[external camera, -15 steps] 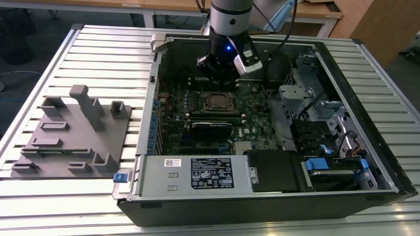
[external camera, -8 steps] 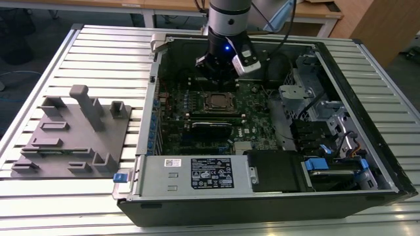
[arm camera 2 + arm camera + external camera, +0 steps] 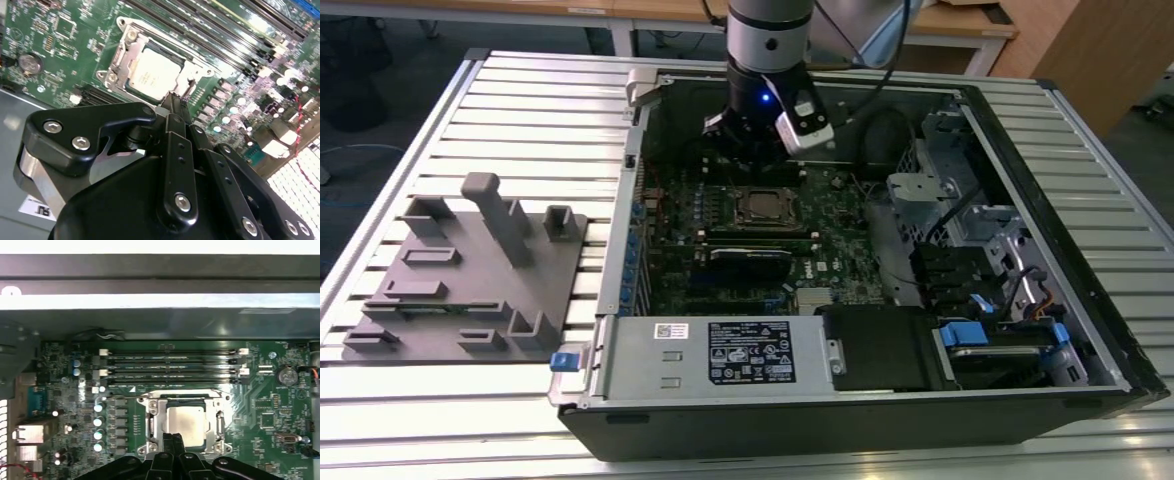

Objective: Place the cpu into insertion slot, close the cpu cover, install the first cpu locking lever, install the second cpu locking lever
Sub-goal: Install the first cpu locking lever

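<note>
The cpu, a pale silvery square, lies flat in the insertion slot on the green board. The cpu cover, a thin metal frame, lies down around it, and the chip shows through its window. My gripper is shut, its two black fingers pressed together with nothing seen between them. The fingertips hover a little above the socket, over the chip. In the exterior view the gripper hangs inside the open computer case, above the socket.
Long black memory slots run beside the socket. A white-labelled power supply box sits at the case's front, with drive bays and cables on the exterior view's right. A grey fixture block stands on the slatted table at the left.
</note>
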Controlling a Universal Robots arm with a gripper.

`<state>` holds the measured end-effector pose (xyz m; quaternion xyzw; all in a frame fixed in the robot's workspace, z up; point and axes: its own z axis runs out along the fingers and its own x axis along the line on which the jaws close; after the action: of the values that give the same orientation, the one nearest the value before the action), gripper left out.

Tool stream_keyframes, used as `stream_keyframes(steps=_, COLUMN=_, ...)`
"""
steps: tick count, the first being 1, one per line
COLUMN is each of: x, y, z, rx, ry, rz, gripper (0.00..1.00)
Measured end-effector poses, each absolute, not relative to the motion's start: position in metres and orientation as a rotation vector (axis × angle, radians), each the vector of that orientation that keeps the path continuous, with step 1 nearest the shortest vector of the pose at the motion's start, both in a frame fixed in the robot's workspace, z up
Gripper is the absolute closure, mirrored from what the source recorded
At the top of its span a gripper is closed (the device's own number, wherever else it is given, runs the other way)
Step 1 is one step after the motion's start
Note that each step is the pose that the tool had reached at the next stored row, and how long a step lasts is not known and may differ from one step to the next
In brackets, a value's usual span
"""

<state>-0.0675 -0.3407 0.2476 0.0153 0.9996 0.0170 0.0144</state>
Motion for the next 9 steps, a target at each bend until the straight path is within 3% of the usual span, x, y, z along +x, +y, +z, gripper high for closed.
stream_keyframes(steps=9, x=-0.0698, y=-0.3407, z=0.2496, rx=0.048, ry=3.112, rz=0.053, gripper=0.90)
